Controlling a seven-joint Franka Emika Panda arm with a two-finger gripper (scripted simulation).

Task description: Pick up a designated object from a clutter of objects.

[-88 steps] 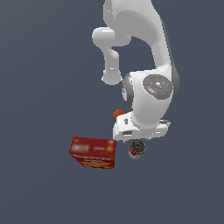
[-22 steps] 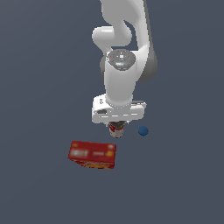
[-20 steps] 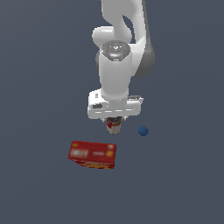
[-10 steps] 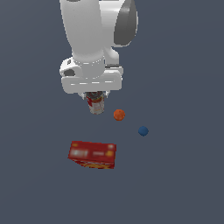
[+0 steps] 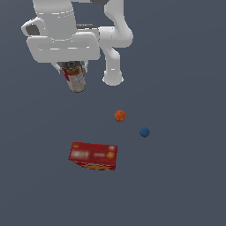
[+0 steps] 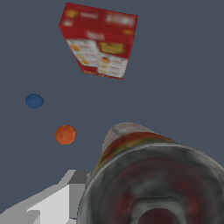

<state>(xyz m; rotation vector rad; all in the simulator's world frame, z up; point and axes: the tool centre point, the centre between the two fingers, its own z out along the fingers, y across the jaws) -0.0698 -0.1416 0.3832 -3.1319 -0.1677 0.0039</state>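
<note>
While the can [image 5: 75, 78] hangs clamped between the fingers of the gripper [image 5: 72, 68], it sits directly below the hand, long axis close to vertical with a slight tilt, well above and apart from the clutter. Cracker box [image 5: 93, 156] stands upright below, orange ball [image 5: 120, 115] and blue ball [image 5: 144, 132] toward the exterior view's right. Label print is too blurred to read.
</note>
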